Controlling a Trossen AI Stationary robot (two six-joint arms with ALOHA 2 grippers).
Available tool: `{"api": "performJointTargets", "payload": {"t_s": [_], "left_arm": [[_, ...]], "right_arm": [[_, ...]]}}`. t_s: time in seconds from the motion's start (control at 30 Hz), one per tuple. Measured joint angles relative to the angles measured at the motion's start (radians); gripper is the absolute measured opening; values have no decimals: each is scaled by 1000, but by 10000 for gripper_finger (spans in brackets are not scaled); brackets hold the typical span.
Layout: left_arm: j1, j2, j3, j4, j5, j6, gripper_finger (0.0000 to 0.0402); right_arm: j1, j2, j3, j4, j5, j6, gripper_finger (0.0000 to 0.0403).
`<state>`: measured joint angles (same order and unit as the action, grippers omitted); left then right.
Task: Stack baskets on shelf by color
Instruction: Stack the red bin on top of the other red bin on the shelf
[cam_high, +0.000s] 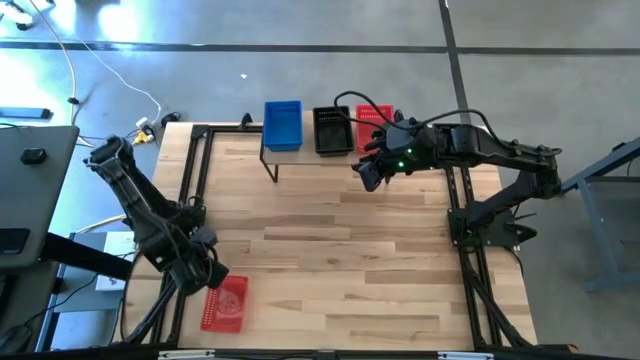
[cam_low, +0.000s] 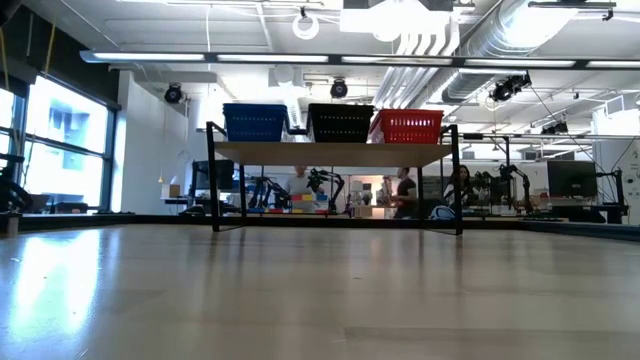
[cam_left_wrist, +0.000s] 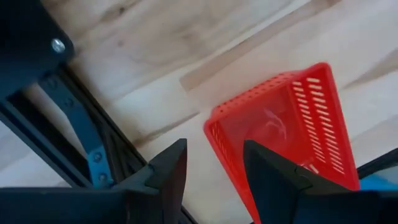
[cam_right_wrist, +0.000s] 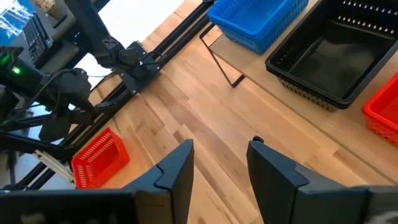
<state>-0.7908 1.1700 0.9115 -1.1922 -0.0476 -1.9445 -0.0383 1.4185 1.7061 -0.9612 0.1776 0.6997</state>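
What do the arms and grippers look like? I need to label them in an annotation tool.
Both arms are dark, jointed links with black cables running along them. The right arm shows small green lights near its wrist. Each gripper, left and right, has two flat, dark, wedge-shaped fingers.

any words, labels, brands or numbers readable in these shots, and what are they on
None can be read.
Blue basket, black basket and red basket on the shelf: no labels or print visible.
Red basket on the table near the left tool: plain perforated plastic, no text.
Right tool: no markings visible.
Monitors and gear in the room behind: too small to read.
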Motion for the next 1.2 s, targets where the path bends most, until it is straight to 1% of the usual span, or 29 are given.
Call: {"api": "performJointTargets", "payload": {"t_s": [0.37, 0.63, 0.97, 1.2], "left_arm": [[-64, 141, 0, 85, 32, -119, 146], [-75, 224, 0, 147, 58, -148, 145], [-75, 330, 0, 159, 122, -173, 127], [-75, 381, 0, 219, 125, -173, 124]], "right_arm": [[0, 0, 0, 0, -3, -12, 135], [0, 0, 0, 0, -3, -23, 135], [0, 0, 0, 0, -3, -27, 135], [0, 0, 0, 0, -2, -27, 135]]}}
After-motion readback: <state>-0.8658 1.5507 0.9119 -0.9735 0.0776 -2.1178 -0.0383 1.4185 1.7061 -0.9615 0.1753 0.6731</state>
